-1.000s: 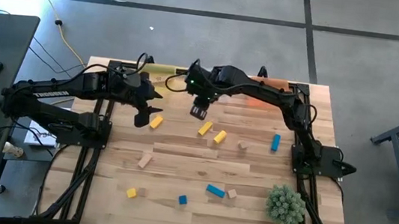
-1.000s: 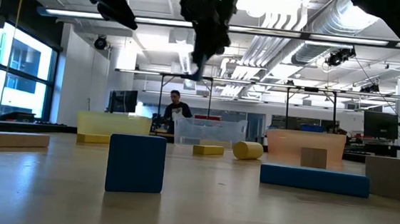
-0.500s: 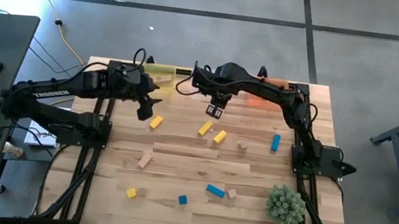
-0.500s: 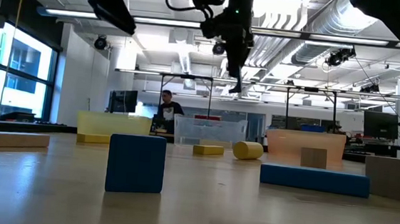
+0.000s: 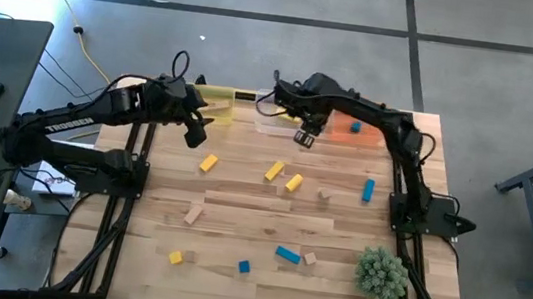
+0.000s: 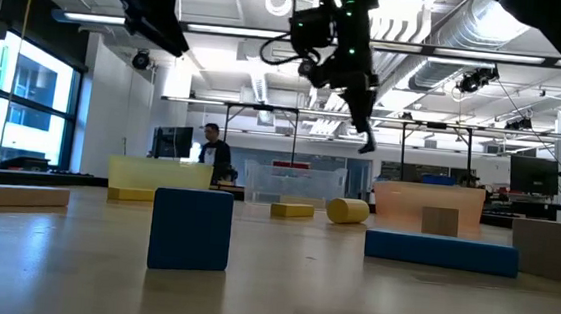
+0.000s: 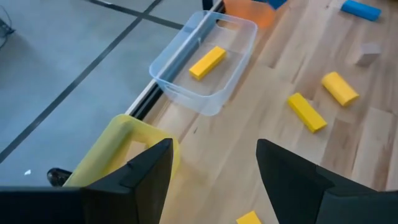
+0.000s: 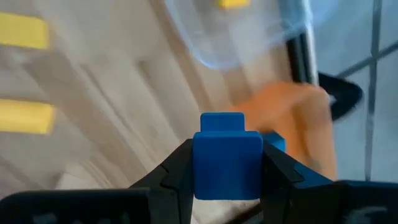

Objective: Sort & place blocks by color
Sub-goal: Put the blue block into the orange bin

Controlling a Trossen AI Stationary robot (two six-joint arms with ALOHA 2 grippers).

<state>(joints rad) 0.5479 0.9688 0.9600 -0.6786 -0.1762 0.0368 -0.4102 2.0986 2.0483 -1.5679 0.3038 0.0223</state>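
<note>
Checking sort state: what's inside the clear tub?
One yellow bar lies in the clear tub, seen from the left wrist. In the high view the right arm hides part of it.

grey concrete floor, bright ceiling lights, exposed ducts

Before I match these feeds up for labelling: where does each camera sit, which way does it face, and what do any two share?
High view: overhead, looking down at a slant on the table; both arms show, left hand, right hand.
Low view: table height, looking level across into the room; arms enter from above.
Left wrist view: behind the open left hand, facing the clear tub.
Right wrist view: behind the right hand, which grips a blue block.
Shared: both wrist views show the orange tub.
</note>
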